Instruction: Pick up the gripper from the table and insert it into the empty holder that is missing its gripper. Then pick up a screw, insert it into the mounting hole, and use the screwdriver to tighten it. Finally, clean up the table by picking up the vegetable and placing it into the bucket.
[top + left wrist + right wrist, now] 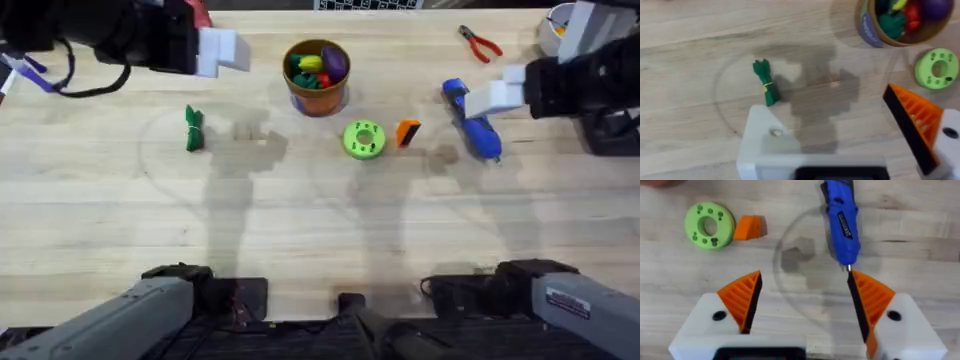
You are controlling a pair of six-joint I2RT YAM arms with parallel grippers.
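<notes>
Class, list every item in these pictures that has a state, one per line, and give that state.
left pincer: open, one finger lacks its orange tip
right pincer: open, holding nothing
holder: empty, bare white
gripper: loose on the table beside the green disc
screwdriver: lying flat
vegetable: lying on the table
bucket: upright, holding toy produce

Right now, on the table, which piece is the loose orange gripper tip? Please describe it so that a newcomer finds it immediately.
Start at the brown bucket full of toy food near the table's far middle. Just in front of it, toward the arms' bases, lies a bright green disc with holes. The gripper is the small orange wedge touching that disc on the side toward the blue screwdriver; it lies loose, fixed to no white block.
</notes>
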